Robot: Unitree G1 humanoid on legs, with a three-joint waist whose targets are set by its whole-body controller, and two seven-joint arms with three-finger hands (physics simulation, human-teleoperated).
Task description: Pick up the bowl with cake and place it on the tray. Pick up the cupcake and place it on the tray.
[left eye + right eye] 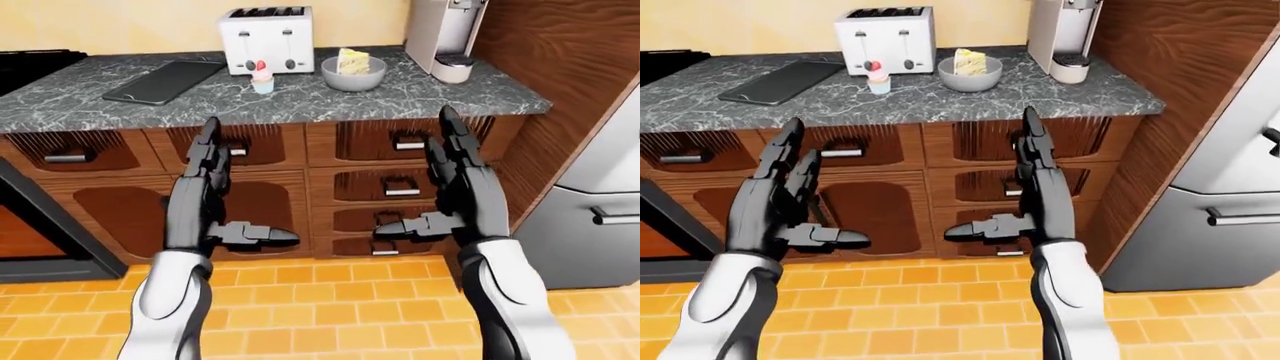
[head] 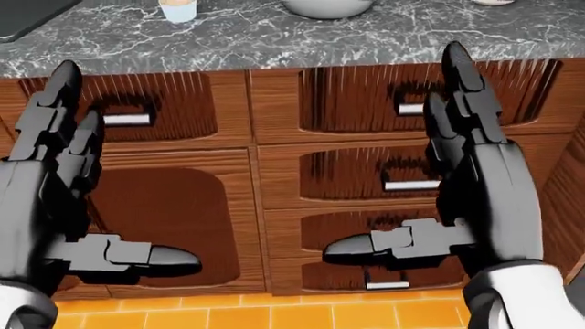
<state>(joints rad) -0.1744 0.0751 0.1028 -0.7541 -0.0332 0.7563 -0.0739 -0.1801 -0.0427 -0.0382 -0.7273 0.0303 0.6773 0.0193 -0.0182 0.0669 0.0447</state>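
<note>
A grey bowl (image 1: 354,75) holding a yellow cake slice (image 1: 351,60) stands on the dark marble counter (image 1: 300,97), to the right of a white toaster. The cupcake (image 1: 262,77), pink-topped in a pale blue cup, stands just left of the bowl. A flat dark tray (image 1: 165,81) lies further left on the counter. My left hand (image 1: 215,206) and right hand (image 1: 440,199) are both raised below the counter edge, ahead of the drawers, fingers spread open and holding nothing. In the head view only the bowl's underside (image 2: 327,8) and the cupcake's cup (image 2: 178,10) show at the top.
The toaster (image 1: 266,40) and a coffee machine (image 1: 445,34) stand along the wall. Wooden drawers (image 2: 393,171) and a cabinet door (image 2: 169,219) fill the space under the counter. A steel fridge (image 1: 590,202) and wood panel stand at right, a black stove (image 1: 30,64) at left.
</note>
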